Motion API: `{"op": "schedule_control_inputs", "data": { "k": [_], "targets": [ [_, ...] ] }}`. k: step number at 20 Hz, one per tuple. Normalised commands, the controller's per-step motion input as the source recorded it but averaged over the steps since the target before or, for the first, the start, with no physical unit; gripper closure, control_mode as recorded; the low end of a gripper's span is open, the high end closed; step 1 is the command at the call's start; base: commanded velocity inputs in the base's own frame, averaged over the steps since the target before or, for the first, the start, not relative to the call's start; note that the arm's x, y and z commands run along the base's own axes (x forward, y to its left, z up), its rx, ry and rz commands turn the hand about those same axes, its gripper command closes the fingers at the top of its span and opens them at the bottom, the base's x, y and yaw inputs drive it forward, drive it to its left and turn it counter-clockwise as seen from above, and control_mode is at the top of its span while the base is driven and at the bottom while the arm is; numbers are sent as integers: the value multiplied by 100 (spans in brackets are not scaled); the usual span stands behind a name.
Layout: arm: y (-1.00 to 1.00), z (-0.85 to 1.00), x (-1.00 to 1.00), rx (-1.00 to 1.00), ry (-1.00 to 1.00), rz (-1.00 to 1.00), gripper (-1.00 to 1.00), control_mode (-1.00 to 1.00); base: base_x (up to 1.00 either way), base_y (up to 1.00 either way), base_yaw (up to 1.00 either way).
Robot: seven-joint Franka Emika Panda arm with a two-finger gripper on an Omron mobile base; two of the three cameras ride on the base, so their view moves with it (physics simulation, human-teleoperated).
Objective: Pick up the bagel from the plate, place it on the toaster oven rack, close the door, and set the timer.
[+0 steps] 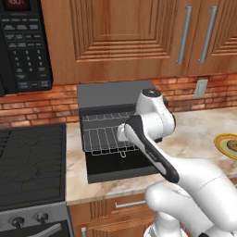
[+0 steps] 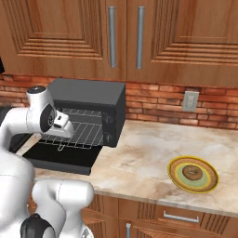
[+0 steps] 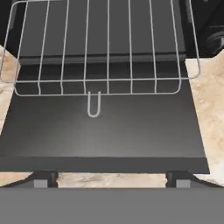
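Claw over the open oven door
Claw [image 3: 111,180] fingers spread apart, empty, above the door [image 3: 105,131]; rack [image 3: 100,52] pulled out just ahead; bagel [image 2: 192,173] on plate [image 2: 174,179] far to its right.

The left base view looked forward and down from behind the arm; the right base view did likewise, and both shared the dark grey box toaster oven [image 1: 115,95] [image 2: 88,95]. The hand view looked closely down onto its thin silver wire rack [image 3: 100,48].

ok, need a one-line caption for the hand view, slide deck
Open gripper hovers over the lowered door, the toaster oven rack pulled out above it with nothing on it.
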Motion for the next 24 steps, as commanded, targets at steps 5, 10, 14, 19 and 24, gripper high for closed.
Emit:
{"op": "schedule_control_inputs", "data": {
  "k": [5,10,14,19,24],
  "targets": [
    [-100,32,-9,0,15,0,-100,-100,0,0,0],
    [-100,3,0,0,18,0,-100,-100,0,0,0],
    [-100,0,0,0,18,0,-100,-100,0,0,0],
    [-97,0,1,0,18,0,-100,-100,0,0,0],
    [-86,0,4,0,18,0,-100,-100,0,0,0]
  ]
}}
